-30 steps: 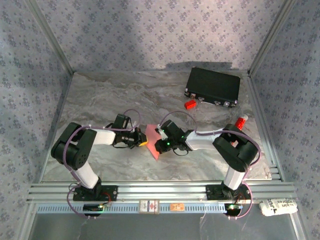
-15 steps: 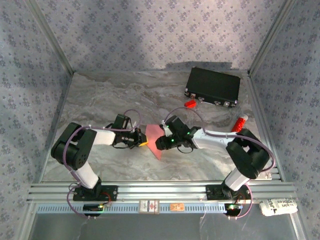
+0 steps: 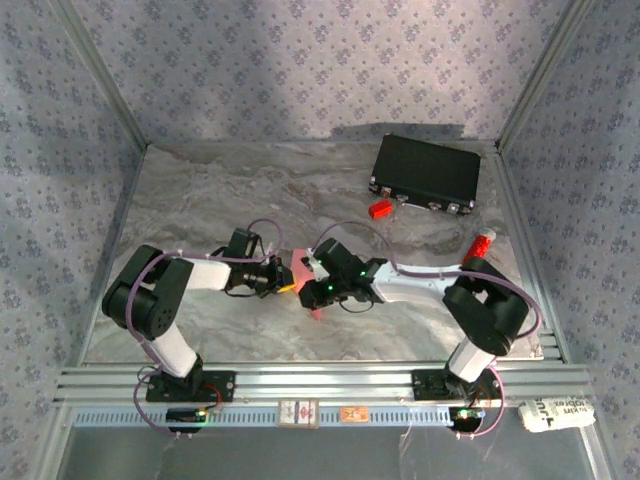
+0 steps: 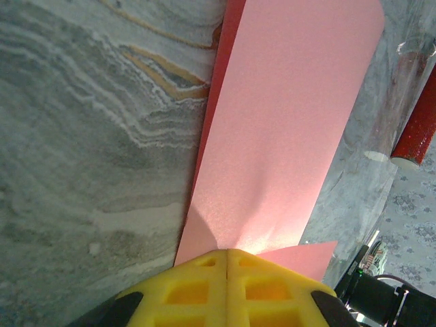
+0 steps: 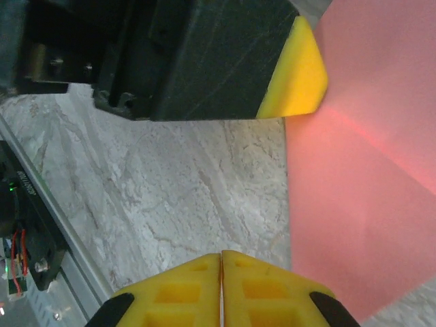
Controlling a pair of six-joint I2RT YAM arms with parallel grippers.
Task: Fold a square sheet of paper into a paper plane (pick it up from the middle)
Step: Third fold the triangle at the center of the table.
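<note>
The salmon-pink sheet of paper (image 4: 286, 116) lies folded into a long narrow strip on the marble table (image 3: 200, 200), with a small flap (image 4: 306, 253) sticking out near my left fingers. My left gripper (image 4: 226, 252) is shut on the strip's near end, and the paper puckers at the tips. From above, the left gripper (image 3: 287, 283) and right gripper (image 3: 308, 296) meet over the paper (image 3: 300, 264). My right gripper (image 5: 221, 255) is shut over bare marble just beside the paper's edge (image 5: 354, 204), with nothing between its fingers. The left gripper's yellow fingertip (image 5: 298, 75) rests on the paper.
A black case (image 3: 427, 172) lies at the back right with a small red block (image 3: 379, 209) in front of it. A red-and-white tube (image 3: 483, 245) stands by the right arm. Patterned walls enclose the table, and an aluminium rail (image 3: 320, 382) runs along the near edge.
The right gripper slid left across the paper toward the left gripper, covering more of it, opening briefly and shutting again. The left gripper held still on the paper.
</note>
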